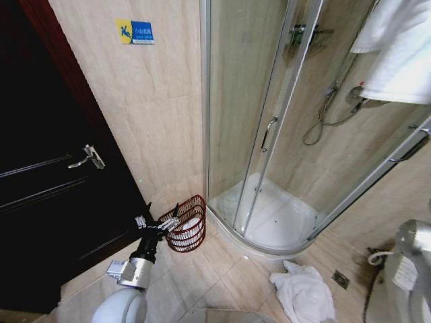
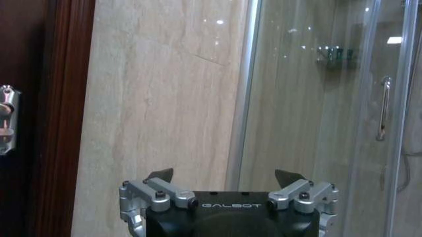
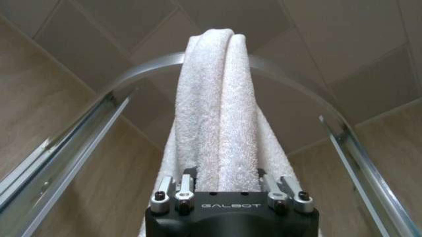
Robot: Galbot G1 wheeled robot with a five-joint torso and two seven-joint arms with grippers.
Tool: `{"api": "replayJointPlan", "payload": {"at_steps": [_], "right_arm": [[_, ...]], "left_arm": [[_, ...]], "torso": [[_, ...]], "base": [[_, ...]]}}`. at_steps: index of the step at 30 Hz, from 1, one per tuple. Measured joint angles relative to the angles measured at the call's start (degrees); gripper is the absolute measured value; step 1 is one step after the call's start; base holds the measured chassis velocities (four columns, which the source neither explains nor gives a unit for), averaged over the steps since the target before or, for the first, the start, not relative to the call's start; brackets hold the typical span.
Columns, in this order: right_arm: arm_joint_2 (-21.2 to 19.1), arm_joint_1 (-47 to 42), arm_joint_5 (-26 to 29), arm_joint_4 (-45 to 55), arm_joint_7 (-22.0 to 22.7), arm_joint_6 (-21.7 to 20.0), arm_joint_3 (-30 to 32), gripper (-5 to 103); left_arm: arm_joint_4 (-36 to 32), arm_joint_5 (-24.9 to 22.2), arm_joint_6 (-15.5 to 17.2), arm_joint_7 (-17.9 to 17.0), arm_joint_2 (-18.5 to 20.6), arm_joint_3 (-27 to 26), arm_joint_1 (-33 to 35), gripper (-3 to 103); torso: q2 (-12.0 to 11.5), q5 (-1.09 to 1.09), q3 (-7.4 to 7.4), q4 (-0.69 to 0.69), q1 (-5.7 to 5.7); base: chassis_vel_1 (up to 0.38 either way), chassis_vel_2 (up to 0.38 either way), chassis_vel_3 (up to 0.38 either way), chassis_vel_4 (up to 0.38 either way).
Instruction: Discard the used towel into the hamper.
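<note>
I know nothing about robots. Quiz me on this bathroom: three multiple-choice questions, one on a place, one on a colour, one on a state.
1. Where does the towel before the right pincer hang? A over the shower rail; B on a door handle; C on a chair.
2. The hamper is: A white; B reddish-brown; C blue.
3. The left pincer is: A open, empty; B shut on a towel; C shut on a handle.
Answers: 1 A, it drapes over the curved rail; 2 B, its wire weave shows that colour; 3 A, its fingertips stand apart with nothing between.
</note>
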Motion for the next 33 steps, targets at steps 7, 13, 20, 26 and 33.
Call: {"api": "replayJointPlan", "payload": {"at_steps": [7,13,20,26,33], "right_arm": [[-0.5,-1.0,-0.1,0.6,-0.6,0.4,0.5,29],[-1.7,-2.8,1.3,2.4,-1.0,0.6,1.2,18],[-4.0,-6.1,4.7,5.6,-1.3,1.7,3.0,9],[-6.9,-11.2,8.2,10.1,-0.8,2.3,5.8,9],[-8.9,-20.6,11.9,18.6,2.9,3.8,9.2,9]], "left_arm": [[0.0,0.0,0.0,0.0,0.0,0.0,0.0,100],[0.0,0.0,0.0,0.0,0.0,0.0,0.0,100],[0.0,0.0,0.0,0.0,0.0,0.0,0.0,100],[0.0,0.0,0.0,0.0,0.0,0.0,0.0,100],[0.0,0.0,0.0,0.0,0.0,0.0,0.0,100]], "torso": [[0.0,0.00,0.00,0.01,0.00],[0.0,-0.01,0.00,0.01,0.00],[0.0,-0.01,0.00,0.01,0.00],[0.0,0.01,0.00,0.00,0.00],[0.0,-0.01,-0.01,0.00,0.00]], "base": [[0.000,0.000,0.000,0.000],[0.000,0.000,0.000,0.000],[0.000,0.000,0.000,0.000],[0.000,0.000,0.000,0.000],[0.000,0.000,0.000,0.000]]}}
